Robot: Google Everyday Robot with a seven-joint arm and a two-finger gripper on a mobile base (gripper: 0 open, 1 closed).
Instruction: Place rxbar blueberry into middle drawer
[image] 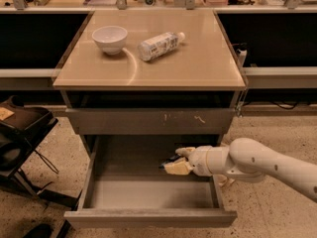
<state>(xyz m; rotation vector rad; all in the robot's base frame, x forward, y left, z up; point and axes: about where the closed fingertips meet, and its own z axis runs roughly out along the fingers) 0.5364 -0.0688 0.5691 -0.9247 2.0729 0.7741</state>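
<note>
The bar (pixel 170 160) sits pinched in the nearly closed jaws of the gripper (pixel 175 161), over the back right of the open drawer (pixel 148 217) under the front edge of the table (pixel 198 68), whose top holds a bowl (pixel 109 38) at back left and a lying bottle (pixel 158 45) near the middle.

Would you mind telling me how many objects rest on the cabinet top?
2: a white bowl at back left and a bottle lying to its right. The gripper, holding the rxbar blueberry, is below, over the open middle drawer.
</note>
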